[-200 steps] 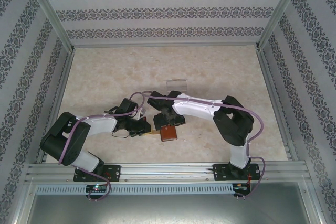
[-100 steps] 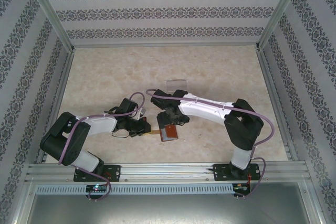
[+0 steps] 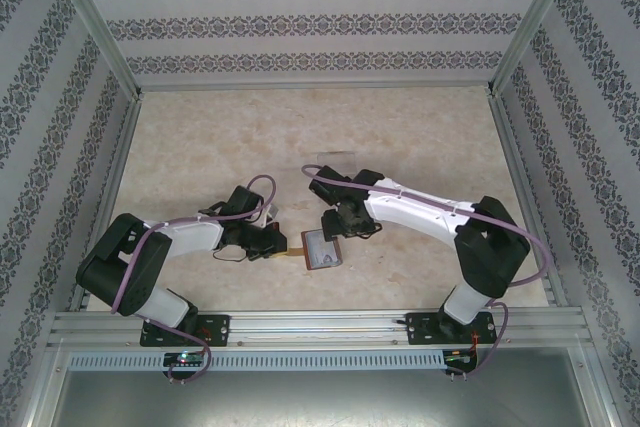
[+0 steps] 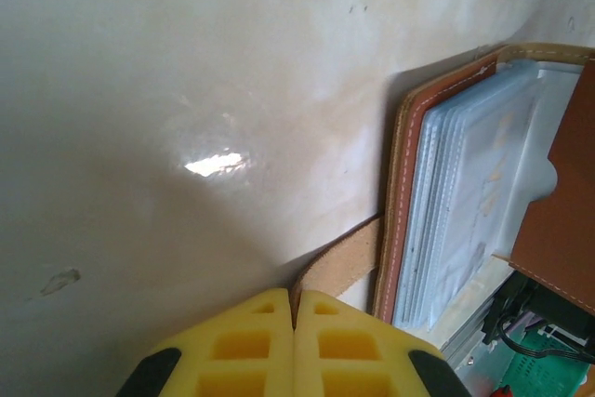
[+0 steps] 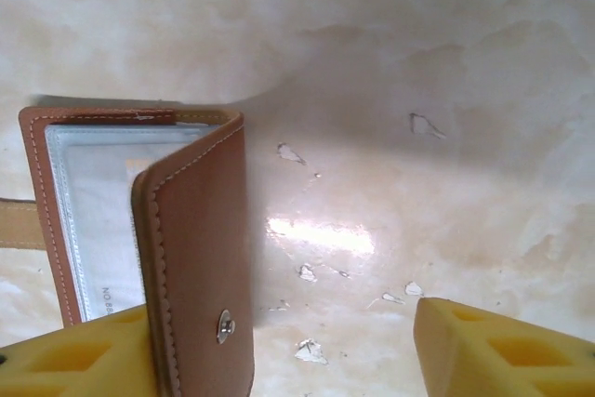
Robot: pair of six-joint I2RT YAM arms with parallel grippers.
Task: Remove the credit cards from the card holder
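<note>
The reddish-brown card holder (image 3: 320,249) lies on the table between the two arms, its grey-blue sleeves (image 4: 474,183) showing. My left gripper (image 4: 296,313) is shut on its tan strap tab (image 4: 344,258), just left of the holder (image 4: 402,192), and appears in the top view as the left gripper (image 3: 285,245). My right gripper (image 5: 279,327) stands open, and the raised brown cover flap (image 5: 200,248) with its snap stud rests against the left finger (image 5: 74,355). From above, the right gripper (image 3: 335,230) sits at the holder's far right edge. The credit cards are hidden in the sleeves (image 5: 93,202).
The beige marbled tabletop (image 3: 300,127) is walled by patterned panels on three sides, with an aluminium rail (image 3: 320,322) along the near edge. Small white flecks (image 5: 311,350) mark the surface right of the holder.
My right gripper has swung right and up, lifting the cover flap open so the grey sleeves show. Its jaws have narrowed somewhat. The left gripper has stayed shut on the strap.
</note>
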